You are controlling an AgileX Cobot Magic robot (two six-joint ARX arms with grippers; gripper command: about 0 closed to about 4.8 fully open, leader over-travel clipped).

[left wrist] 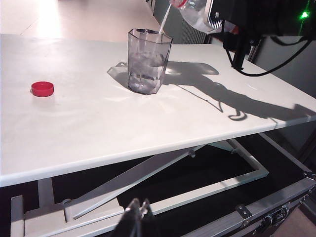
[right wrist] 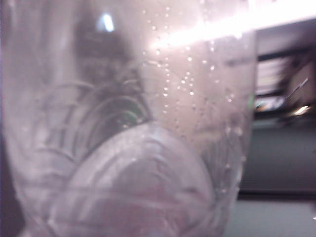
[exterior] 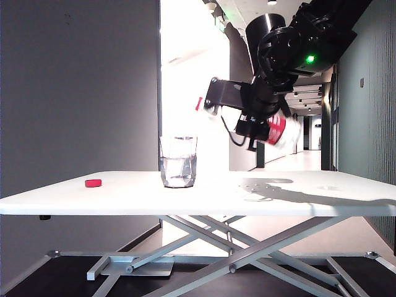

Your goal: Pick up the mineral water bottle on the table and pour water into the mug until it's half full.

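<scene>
The mineral water bottle (exterior: 276,129) hangs tilted above the table (exterior: 297,198), its red-ringed neck pointing left toward the mug (exterior: 179,162). My right gripper (exterior: 255,125) is shut on the bottle around its red label. In the left wrist view a thin stream runs from the bottle (left wrist: 195,11) into the mug (left wrist: 148,61), whose lower part holds water. The bottle's ribbed wall (right wrist: 128,148) fills the right wrist view and hides the fingers. My left gripper (left wrist: 138,206) hangs low in front of the table edge, fingers together, holding nothing.
A small red cap (exterior: 93,182) lies on the table left of the mug, also in the left wrist view as the cap (left wrist: 42,89). The arm's shadow (exterior: 266,184) shows right of the mug. The grey scissor frame (exterior: 229,247) stands beneath.
</scene>
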